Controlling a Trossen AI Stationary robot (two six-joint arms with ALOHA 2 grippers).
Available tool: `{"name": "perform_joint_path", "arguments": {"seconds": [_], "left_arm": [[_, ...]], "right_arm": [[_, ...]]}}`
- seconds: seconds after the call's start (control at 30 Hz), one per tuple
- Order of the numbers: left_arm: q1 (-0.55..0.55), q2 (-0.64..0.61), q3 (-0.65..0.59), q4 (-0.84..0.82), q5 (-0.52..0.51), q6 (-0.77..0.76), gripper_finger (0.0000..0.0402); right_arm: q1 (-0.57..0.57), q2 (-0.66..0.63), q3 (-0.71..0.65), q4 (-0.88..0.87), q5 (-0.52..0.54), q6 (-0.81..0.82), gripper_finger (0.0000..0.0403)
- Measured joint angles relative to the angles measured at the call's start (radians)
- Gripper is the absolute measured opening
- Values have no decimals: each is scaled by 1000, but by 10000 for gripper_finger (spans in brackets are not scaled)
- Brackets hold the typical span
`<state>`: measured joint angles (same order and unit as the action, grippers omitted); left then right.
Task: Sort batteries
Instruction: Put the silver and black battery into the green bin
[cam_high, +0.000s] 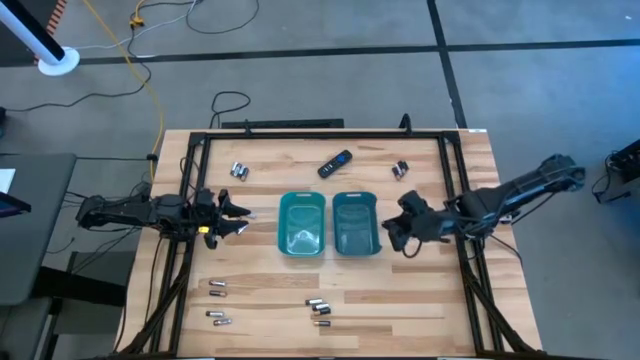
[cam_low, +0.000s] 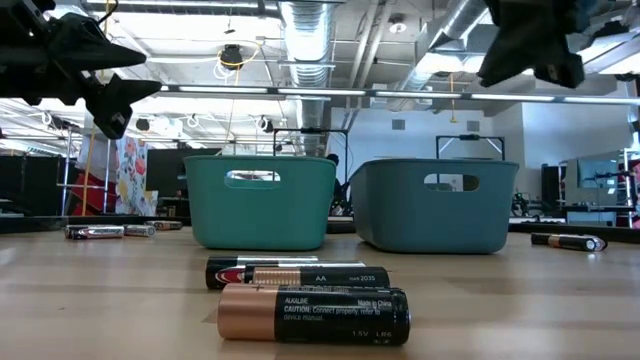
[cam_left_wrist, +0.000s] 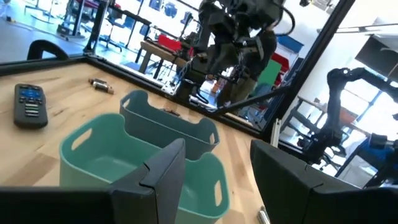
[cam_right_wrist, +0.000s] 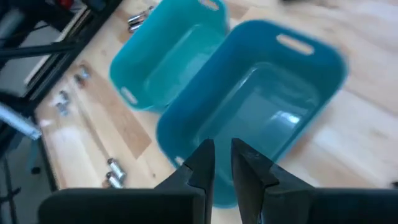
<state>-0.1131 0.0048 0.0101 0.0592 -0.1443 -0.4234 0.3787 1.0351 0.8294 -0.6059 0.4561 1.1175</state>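
Two teal trays stand side by side mid-table, a lighter one (cam_high: 302, 222) and a darker one (cam_high: 355, 223); both look empty in the right wrist view. Small batteries lie in loose groups on the wood: far left (cam_high: 240, 171), far right (cam_high: 400, 170), near left (cam_high: 218, 287) and near middle (cam_high: 318, 304). Three of them show close up in the low view (cam_low: 312, 312). My right gripper (cam_right_wrist: 222, 155) hovers over the darker tray's (cam_right_wrist: 261, 106) right side, tilted down. Its fingers are a narrow gap apart with nothing seen between them. My left gripper (cam_high: 240, 215) waits open and level, left of the lighter tray.
A black remote (cam_high: 335, 163) lies at the far middle, behind the trays. Black frame rails (cam_high: 190, 250) run along the table's left, right and far sides. Bare wood lies between the trays and the near batteries.
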Motion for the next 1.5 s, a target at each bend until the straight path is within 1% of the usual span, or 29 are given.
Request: {"name": "perform_joint_path", "arguments": {"seconds": [0.13, 0.27, 0.37, 0.5, 0.63, 0.73, 0.83, 0.93, 1.0, 1.07, 1.17, 1.3, 1.5], "left_arm": [[1, 0, 13, 25, -46, -31, 177], [1, 31, 66, -54, -124, -59, 173], [1, 84, 130, -86, -192, -55, 166], [1, 208, 220, -165, -298, -66, 156], [20, 367, 332, -218, -429, -138, 146], [66, 497, 432, -268, -505, -238, 139], [139, 625, 533, -348, -528, -321, 131], [220, 744, 629, -449, -523, -373, 123], [283, 814, 690, -525, -496, -404, 116], [358, 872, 744, -608, -434, -421, 109], [481, 939, 801, -727, -323, -433, 98], [647, 993, 815, -788, -207, -363, 90], [884, 1084, 815, -785, -32, -203, 88]], "right_arm": [[28, -25, -81, 56, 1, 8, 71], [18, -83, -171, 105, 2, 10, 71], [-4, -156, -238, 133, 2, -28, 71], [-61, -284, -322, 155, -4, -104, 71], [-133, -402, -392, 222, -72, -235, 71], [-194, -464, -427, 272, -135, -321, 71], [-254, -503, -442, 276, -186, -406, 71], [-315, -517, -442, 274, -214, -499, 71], [-353, -520, -442, 278, -241, -559, 71], [-391, -520, -442, 280, -278, -603, 71], [-443, -519, -442, 276, -320, -619, 71], [-489, -519, -442, 277, -332, -614, 71], [-529, -518, -442, 289, -332, -535, 71]]}}
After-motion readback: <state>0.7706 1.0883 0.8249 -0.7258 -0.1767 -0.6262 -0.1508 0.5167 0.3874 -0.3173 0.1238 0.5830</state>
